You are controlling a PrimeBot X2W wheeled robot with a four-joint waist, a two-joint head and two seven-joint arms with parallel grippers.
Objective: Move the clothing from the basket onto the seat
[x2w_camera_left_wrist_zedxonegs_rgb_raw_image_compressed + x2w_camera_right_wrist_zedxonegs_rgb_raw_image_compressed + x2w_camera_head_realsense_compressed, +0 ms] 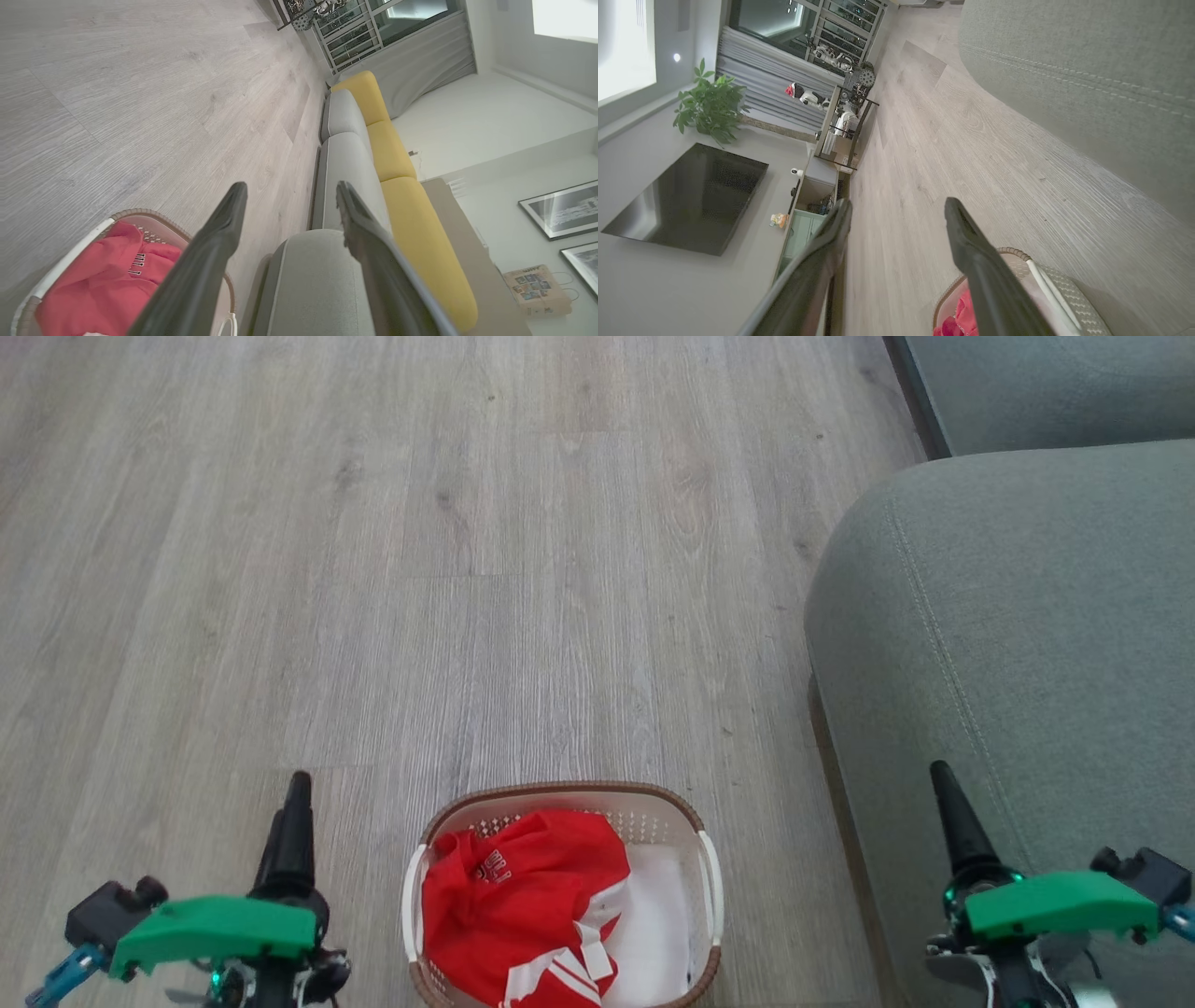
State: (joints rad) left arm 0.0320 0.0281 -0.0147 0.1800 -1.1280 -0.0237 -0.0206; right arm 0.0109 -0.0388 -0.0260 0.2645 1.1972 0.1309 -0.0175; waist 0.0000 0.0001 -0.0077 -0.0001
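The cream basket (pixel 560 791) stands on the wood floor at the bottom centre of the head view. Red clothing (pixel 523 896) with white stripes and lettering is heaped in its left part, over a white sheet (pixel 658 915). To the right rises the grey-green seat (pixel 1008 616). My left gripper (pixel 297 784) is open and empty, left of the basket. My right gripper (pixel 938 773), also open and empty, hangs over the seat's front corner. The left wrist view has the left gripper (pixel 292 186) wide apart above basket (pixel 140 214), clothing (pixel 107 289) and seat (pixel 317 280). In the right wrist view, the right gripper (pixel 899 203) looks past the basket (pixel 1017 254).
Bare wood floor (pixel 420 569) stretches ahead and to the left. Yellow back cushions (pixel 397 154) line the sofa, with a paper bag (pixel 537 289) beyond. A dark screen (pixel 691 200), a plant (pixel 710 107) and a metal shelf (pixel 845 121) stand along the far wall.
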